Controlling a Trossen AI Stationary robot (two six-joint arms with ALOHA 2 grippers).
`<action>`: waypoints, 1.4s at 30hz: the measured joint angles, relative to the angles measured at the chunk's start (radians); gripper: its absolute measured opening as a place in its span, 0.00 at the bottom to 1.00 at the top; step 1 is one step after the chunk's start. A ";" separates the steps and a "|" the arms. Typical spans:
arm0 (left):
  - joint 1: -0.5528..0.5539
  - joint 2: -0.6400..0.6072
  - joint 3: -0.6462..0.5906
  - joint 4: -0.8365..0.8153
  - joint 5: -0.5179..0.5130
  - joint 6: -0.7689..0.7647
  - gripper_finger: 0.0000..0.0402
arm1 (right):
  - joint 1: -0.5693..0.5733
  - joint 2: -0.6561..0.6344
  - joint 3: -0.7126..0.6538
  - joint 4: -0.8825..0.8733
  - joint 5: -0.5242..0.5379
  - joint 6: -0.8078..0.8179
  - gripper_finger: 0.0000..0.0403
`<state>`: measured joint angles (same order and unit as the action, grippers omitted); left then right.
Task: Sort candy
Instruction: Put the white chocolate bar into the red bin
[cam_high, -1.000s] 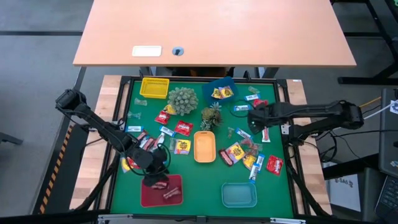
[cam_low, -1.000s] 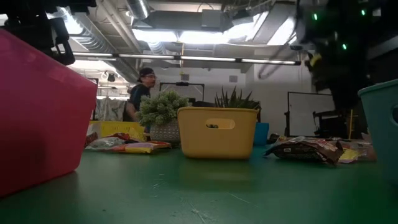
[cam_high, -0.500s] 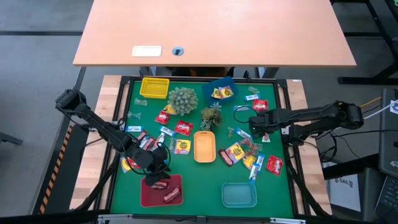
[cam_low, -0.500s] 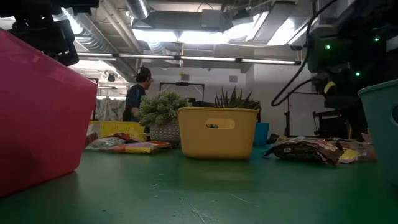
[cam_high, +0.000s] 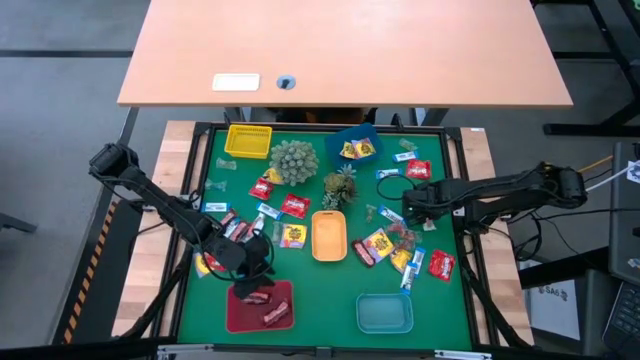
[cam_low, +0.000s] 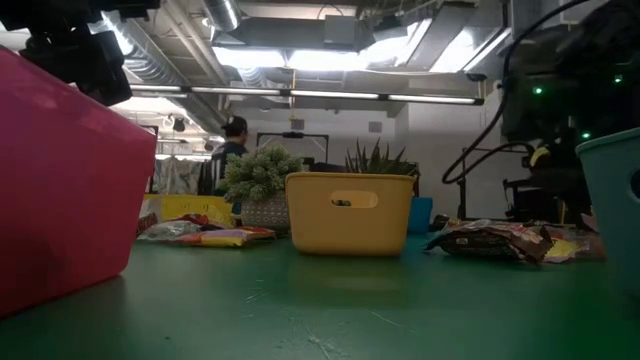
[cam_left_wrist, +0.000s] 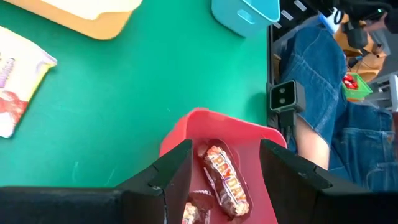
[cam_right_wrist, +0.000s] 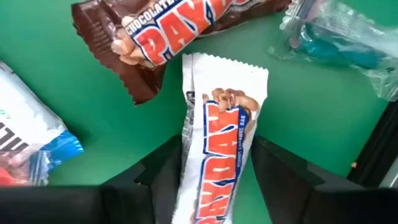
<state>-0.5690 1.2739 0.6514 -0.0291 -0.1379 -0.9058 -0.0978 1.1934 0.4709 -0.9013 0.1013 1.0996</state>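
While the left gripper (cam_left_wrist: 221, 165) hangs with fingers spread and empty over the dark red plastic tray (cam_high: 260, 307), where brown-wrapped bars (cam_left_wrist: 226, 182) already lie, the right gripper (cam_right_wrist: 212, 163) straddles a white-wrapped candy bar (cam_right_wrist: 219, 162) on the green mat (cam_high: 320, 290). The bar's long axis runs straight between the open fingers, so closing should pinch its sides.

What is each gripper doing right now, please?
Left gripper: open, empty, above the red tray.
Right gripper: open, straddling a white PayDay bar, not yet gripped.
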 joint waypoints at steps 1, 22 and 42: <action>0.000 0.000 0.000 0.000 -0.008 0.000 0.43 | 0.000 0.000 -0.001 0.002 -0.001 0.000 0.44; 0.002 0.000 0.000 0.149 -0.250 0.385 0.43 | 0.000 0.000 0.175 -0.003 -0.228 -0.242 0.26; 0.176 -0.001 0.000 0.402 -0.265 0.942 0.43 | 0.120 0.015 0.251 0.785 -0.407 -0.497 0.25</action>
<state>-0.3927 1.2732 0.6510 0.3734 -0.4028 0.0367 0.0223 1.2086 0.7222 -0.1159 -0.3060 0.6023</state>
